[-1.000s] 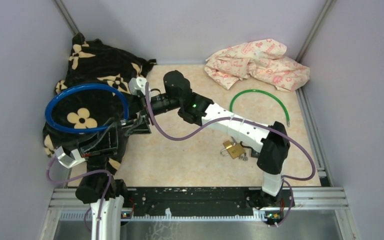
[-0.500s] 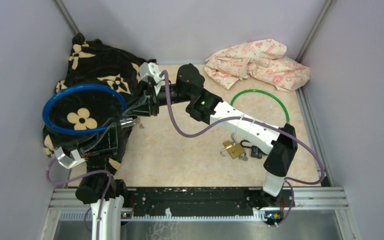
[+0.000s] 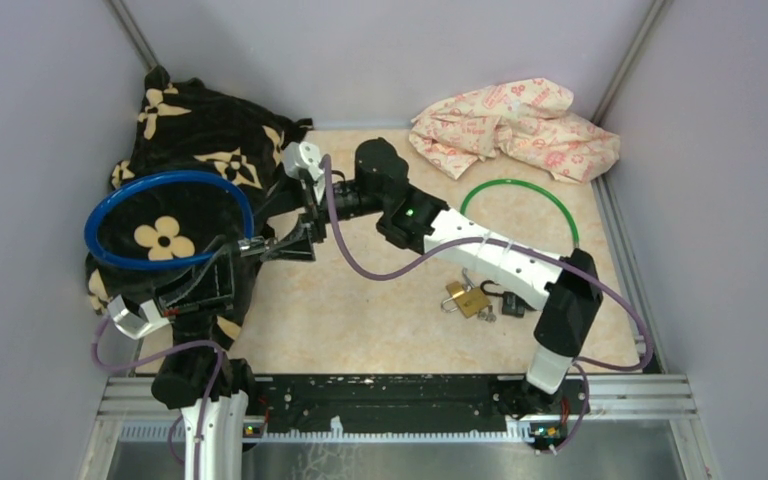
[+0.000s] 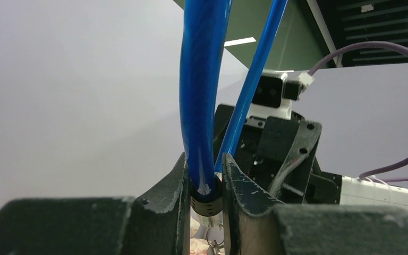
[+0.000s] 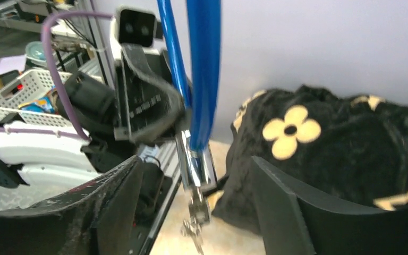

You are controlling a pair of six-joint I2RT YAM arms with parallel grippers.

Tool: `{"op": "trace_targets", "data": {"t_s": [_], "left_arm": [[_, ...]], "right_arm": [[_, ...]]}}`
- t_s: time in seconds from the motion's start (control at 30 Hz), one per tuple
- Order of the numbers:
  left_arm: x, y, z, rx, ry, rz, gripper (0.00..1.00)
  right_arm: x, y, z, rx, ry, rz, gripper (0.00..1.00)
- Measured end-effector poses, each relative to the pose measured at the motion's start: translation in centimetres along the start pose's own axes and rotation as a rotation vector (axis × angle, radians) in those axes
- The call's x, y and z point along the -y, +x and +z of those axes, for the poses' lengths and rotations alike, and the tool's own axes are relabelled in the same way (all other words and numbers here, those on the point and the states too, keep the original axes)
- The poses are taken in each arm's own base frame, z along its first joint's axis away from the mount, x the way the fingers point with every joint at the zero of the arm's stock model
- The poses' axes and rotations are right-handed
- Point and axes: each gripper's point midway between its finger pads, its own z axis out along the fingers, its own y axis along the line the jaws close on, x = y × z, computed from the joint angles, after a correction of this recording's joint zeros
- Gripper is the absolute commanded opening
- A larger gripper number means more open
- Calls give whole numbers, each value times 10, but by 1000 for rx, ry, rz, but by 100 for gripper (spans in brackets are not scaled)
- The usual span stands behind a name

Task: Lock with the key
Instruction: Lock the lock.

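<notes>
A blue cable lock [image 3: 173, 174] loops above the black flowered cloth. My left gripper [image 3: 243, 248] is shut on its black collar [image 4: 207, 201], with both blue strands rising between the fingers. The lock's silver barrel [image 5: 196, 159] points down, with a key and ring [image 5: 195, 215] hanging blurred from its end. My right gripper [image 5: 196, 212] is open. Its fingers [image 5: 111, 204] stand wide on either side of the barrel and key and touch neither. In the top view the right gripper [image 3: 293, 244] sits just right of the left one.
A brass padlock [image 3: 468, 298] with small keys [image 3: 508, 302] lies on the table under the right arm. A green cable [image 3: 520, 186] lies at back right, next to a pink patterned cloth [image 3: 515, 125]. The black flowered cloth [image 3: 200, 135] fills the left side.
The right gripper drew back to the right from the lock's end, then came back beside it. The left gripper and blue loop hardly moved.
</notes>
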Motion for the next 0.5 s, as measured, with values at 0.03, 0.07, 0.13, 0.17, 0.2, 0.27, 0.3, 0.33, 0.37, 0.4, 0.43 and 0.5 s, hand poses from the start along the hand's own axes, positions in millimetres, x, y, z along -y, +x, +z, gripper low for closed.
{"op": "trace_targets", "data": {"t_s": [0.03,0.07,0.13,0.17,0.2,0.27,0.3,0.33,0.37,0.4,0.43,0.5], "left_arm": [[0,0,0,1,0,0,0],[0,0,0,1,0,1,0],[0,0,0,2,0,1,0],[0,0,0,2,0,2,0],[0,0,0,2,0,3,0],[-1,-1,0,4,-2,6,0],[-1,-1,0,4,-3,6,0],[-1,-1,0,4,-3,6,0],[-1,-1,0,4,-3,6,0],[-1,-1,0,4,-2,6,0],[-1,-1,0,4,-3,6,0],[-1,-1,0,5,-5,8,0]], "right_arm": [[0,8,-4,-11,12,17,75],[2,14,-9,-18,35,22,75],[7,31,-22,-35,127,-3,76],[9,39,-30,-44,187,-34,76],[8,47,-38,-52,255,-85,75],[-4,58,-47,-64,359,-191,69],[-12,58,-47,-59,389,-238,67],[-18,54,-47,-48,418,-284,65],[-24,47,-45,-28,447,-336,64],[-27,39,-45,-11,474,-380,64],[-26,29,-45,10,514,-430,64],[-23,15,-47,32,573,-503,60]]}}
